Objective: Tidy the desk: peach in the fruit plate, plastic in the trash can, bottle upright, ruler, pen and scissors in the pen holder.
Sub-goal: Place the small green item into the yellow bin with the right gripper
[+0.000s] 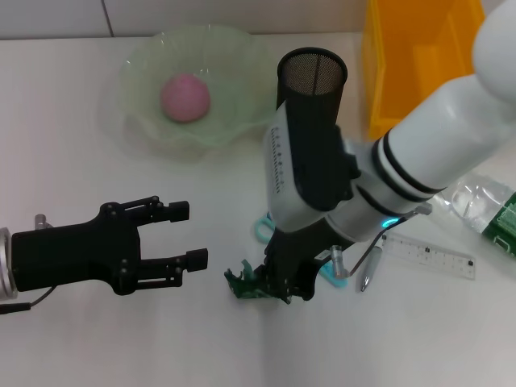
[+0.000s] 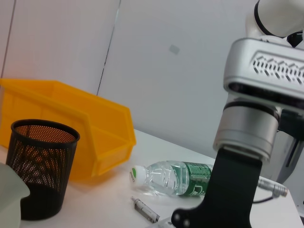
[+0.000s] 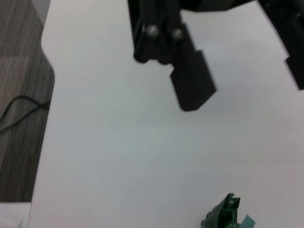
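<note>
The right gripper is closing on a crumpled green plastic wrapper at lower centre of the head view. The left gripper is hovering at lower left, fingers spread and empty.

A: Where is the head camera looking from?
B: It is looking steeply down from above the near side of the desk.
A: And the wrists?
B: The left one is sitting low, near desk level, facing the pen holder sideways. The right one is hanging close over bare desk.
</note>
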Action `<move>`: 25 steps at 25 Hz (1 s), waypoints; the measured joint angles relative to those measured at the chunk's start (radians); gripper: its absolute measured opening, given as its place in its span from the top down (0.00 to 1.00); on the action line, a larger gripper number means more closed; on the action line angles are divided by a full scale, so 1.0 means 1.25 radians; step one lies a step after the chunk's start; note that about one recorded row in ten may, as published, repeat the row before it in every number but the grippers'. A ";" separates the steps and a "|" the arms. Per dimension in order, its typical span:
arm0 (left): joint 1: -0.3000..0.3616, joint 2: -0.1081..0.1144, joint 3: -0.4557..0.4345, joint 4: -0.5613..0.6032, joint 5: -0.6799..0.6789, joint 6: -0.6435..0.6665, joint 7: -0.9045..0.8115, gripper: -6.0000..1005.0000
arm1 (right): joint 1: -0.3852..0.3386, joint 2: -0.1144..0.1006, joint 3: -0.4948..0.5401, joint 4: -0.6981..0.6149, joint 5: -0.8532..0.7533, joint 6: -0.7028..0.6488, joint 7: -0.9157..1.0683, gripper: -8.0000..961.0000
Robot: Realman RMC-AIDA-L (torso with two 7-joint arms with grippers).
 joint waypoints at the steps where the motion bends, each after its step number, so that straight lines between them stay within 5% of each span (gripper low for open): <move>1: 0.000 0.000 0.000 0.000 0.000 0.000 0.000 0.19 | -0.006 0.000 0.012 -0.006 -0.001 -0.008 -0.001 0.96; 6: 0.001 0.000 0.000 0.000 0.000 0.002 0.000 0.19 | -0.064 -0.004 0.125 -0.064 -0.020 -0.065 -0.006 0.96; 12: 0.002 0.001 0.000 0.000 0.000 0.003 0.000 0.19 | -0.171 -0.005 0.411 -0.174 -0.032 -0.127 -0.036 0.96; 16: 0.003 0.000 0.000 0.000 0.000 0.003 0.000 0.19 | -0.232 -0.004 0.624 -0.189 0.067 -0.073 -0.080 0.96; 19: 0.001 -0.001 0.000 0.000 0.000 0.003 0.000 0.19 | -0.243 -0.007 0.809 -0.063 0.248 0.068 -0.174 0.96; 25: -0.003 -0.002 0.000 0.000 0.000 0.002 0.000 0.19 | -0.186 -0.023 0.914 0.172 0.438 0.112 -0.358 0.96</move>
